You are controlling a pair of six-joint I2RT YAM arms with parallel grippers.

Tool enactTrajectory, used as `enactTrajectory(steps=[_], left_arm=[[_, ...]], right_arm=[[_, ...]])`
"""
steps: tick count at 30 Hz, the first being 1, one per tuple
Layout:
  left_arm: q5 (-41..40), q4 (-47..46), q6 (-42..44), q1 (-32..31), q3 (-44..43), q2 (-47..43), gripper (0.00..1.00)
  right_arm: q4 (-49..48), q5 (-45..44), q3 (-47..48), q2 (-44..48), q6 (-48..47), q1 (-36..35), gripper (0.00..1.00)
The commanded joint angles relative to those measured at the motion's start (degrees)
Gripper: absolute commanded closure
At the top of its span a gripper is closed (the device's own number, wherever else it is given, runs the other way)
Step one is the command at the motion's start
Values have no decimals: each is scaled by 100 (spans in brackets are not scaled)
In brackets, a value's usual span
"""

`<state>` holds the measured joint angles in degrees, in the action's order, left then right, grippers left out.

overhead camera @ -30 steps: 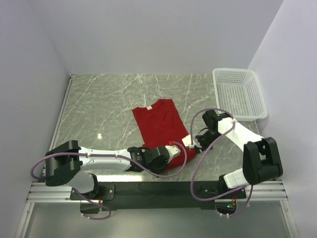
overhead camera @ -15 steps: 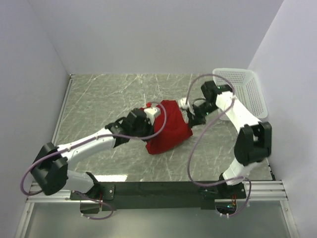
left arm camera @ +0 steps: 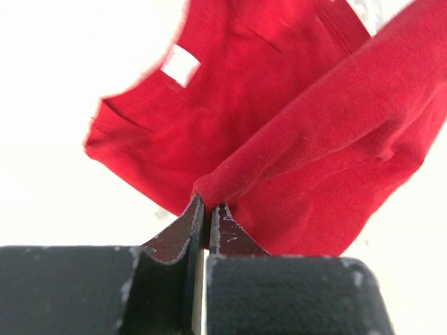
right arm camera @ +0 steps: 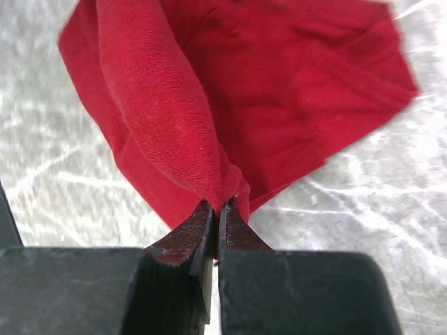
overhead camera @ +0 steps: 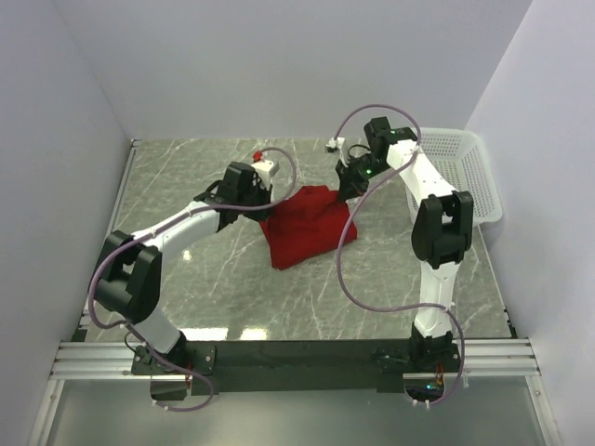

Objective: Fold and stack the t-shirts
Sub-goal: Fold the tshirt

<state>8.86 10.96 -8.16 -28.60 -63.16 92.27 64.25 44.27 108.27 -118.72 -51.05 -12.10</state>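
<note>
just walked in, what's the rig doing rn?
Both arms are working one red t-shirt. The left gripper and right gripper are each shut on a bunched edge, holding that edge up while the rest trails on the table. It is not yet folded. The white basket sits apart at the far right.

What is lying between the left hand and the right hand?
The red t-shirt spans between them in the top view; the left hand and the right hand each pinch a fold of it in the wrist views.
</note>
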Motion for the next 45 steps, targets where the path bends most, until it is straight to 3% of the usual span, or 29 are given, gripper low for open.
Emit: enactTrajectory(steps=[1,10,26,29,30,31,32,34,35,36,39,40,43,45], left_arm=[[229,-323,148,232,-390,273,99],[2,-340,8,460,-803,959,99],[-482,-174,-528,566,-698,863,99],[-613,-42,-634,575,-768,985,99],[-666,-15,-677,575,-812,1012,96],[-867,20,-773,575,-830,1038,86],[-869,55,-827,575,-856,1056,78],[-1289,20,-1011,584,-856,986,61],[-1491,-32,-1047,584,-830,829,59],[-1606,-137,-1090,584,-804,723,55],[-1932,-147,-1249,592,-803,319,30],[-1967,-95,-1284,592,-795,240,27],[-1495,-94,-1372,610,-655,-51,30],[-638,-199,-1494,619,-470,-139,38]], right_arm=[[-466,-32,616,-248,841,23,100],[-1319,-261,888,-837,1984,-143,100],[-2416,-1060,1135,-1277,3284,-390,97],[-2698,-1358,1074,-1277,3626,-442,86],[-2768,-1447,1065,-1277,3724,-451,66],[-2856,-1509,1073,-1277,3794,-460,53],[-2917,-1631,1074,-1259,3934,-469,32],[-3110,-1825,1056,-1198,4137,-460,25],[-3198,-1913,969,-1085,4268,-451,19],[-3304,-2122,890,-996,4339,-443,18],[-3708,-2212,495,-557,4559,-311,12],[-3700,-2073,433,-469,4560,-267,12],[-3209,-1110,432,-328,4112,-170,11],[-3068,-650,231,-266,3936,-153,23]])
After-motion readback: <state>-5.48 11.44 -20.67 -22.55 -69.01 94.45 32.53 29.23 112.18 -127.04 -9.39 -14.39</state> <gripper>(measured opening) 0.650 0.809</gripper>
